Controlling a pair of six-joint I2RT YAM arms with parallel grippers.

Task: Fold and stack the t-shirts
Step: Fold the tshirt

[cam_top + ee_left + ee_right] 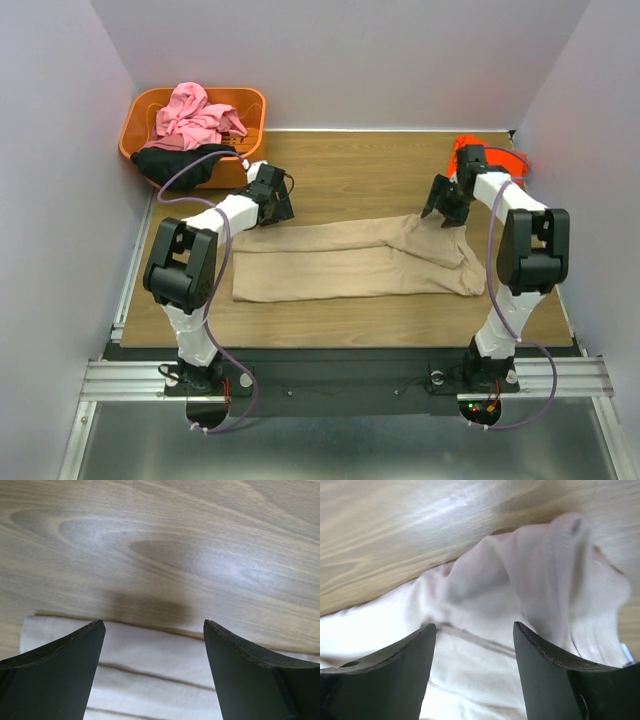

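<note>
The wooden table (345, 165) fills the space between the 2 arms, and across its middle the tan t-shirt (345, 265) lies flat as a long band running left to right, folded lengthwise, with its right end rumpled and bunched. At the far left corner sits an orange basket (135, 120) holding the pink t-shirt (190, 112) in a crumpled heap, while the black t-shirt (175, 163) drapes over the basket's near rim onto the table's edge. At the far right corner, behind the right arm, the orange-red t-shirt (505, 160) lies partly hidden. The left gripper (279, 208) hovers over the far left corner of the tan t-shirt; its fingers (60, 670) are spread wide with nothing between them, bare wood and the cloth's folded edge showing through the gap. The right gripper (441, 212) hangs over the bunched right end of the same shirt; its fingers (385, 675) are parted, released, with rumpled cloth lying beneath and beyond them and none pinched between the tips.
</note>
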